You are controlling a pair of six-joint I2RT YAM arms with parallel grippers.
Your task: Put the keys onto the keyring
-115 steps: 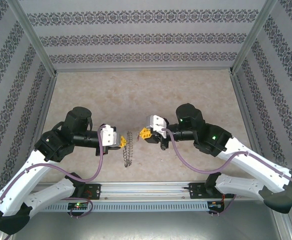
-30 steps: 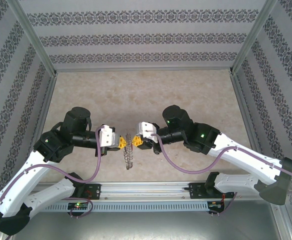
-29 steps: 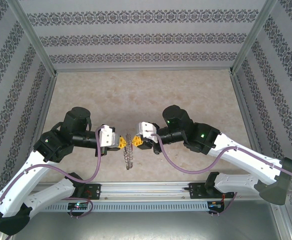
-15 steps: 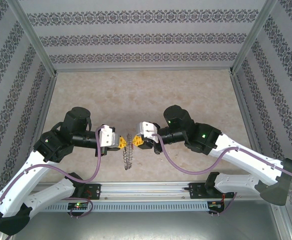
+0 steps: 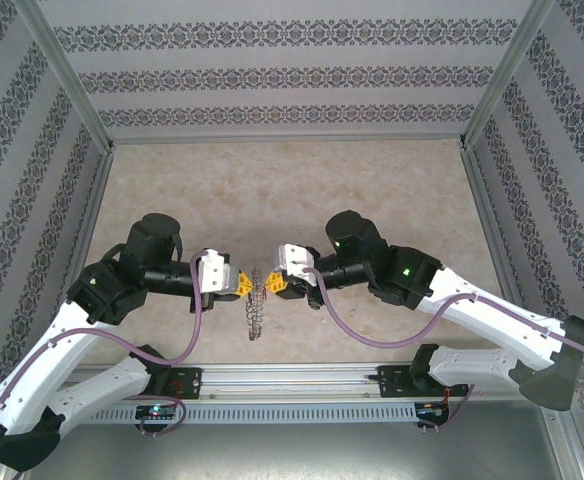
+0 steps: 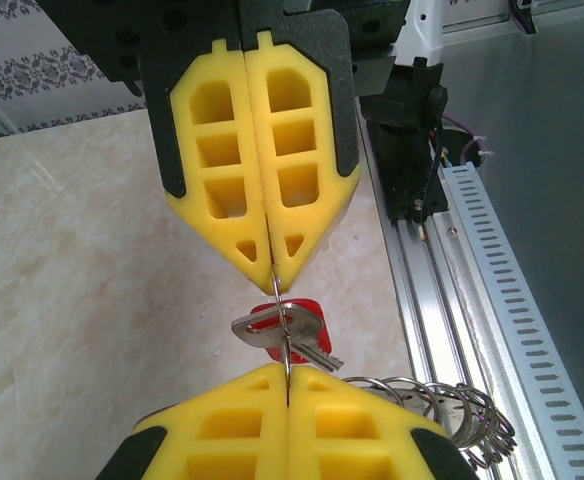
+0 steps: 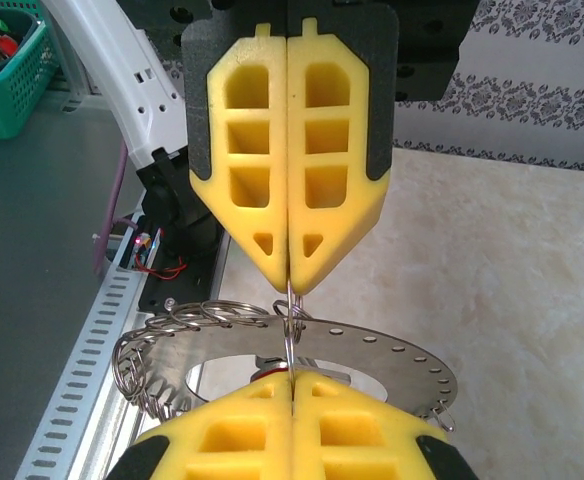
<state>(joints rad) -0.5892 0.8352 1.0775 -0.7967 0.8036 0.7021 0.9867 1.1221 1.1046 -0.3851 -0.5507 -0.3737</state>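
Note:
The keyring [image 5: 256,312] is a flat grey metal disc [image 7: 392,352] with edge holes and several small wire rings [image 6: 452,400]. It hangs edge-on between my two grippers. One thin wire ring [image 7: 290,335] of it runs straight from one pair of yellow tips to the other. My left gripper [image 5: 244,288] [image 6: 287,375] is shut on one side of that wire ring. Facing it tip to tip, my right gripper [image 5: 270,286] [image 7: 292,375] is shut on the other side. The keys [image 6: 290,330], a silver key with a red tag, sit on that wire between the tips.
A silver slotted rail [image 5: 292,395] runs along the near table edge under the grippers. Patterned walls with metal posts [image 5: 67,80] close in the beige tabletop [image 5: 282,190]. A green basket [image 7: 2,70] stands off the table on the grey floor.
The right gripper moved left and came up against the ring opposite the left gripper. Over the last second both grippers hold still; the keyring's lower end swung slightly left.

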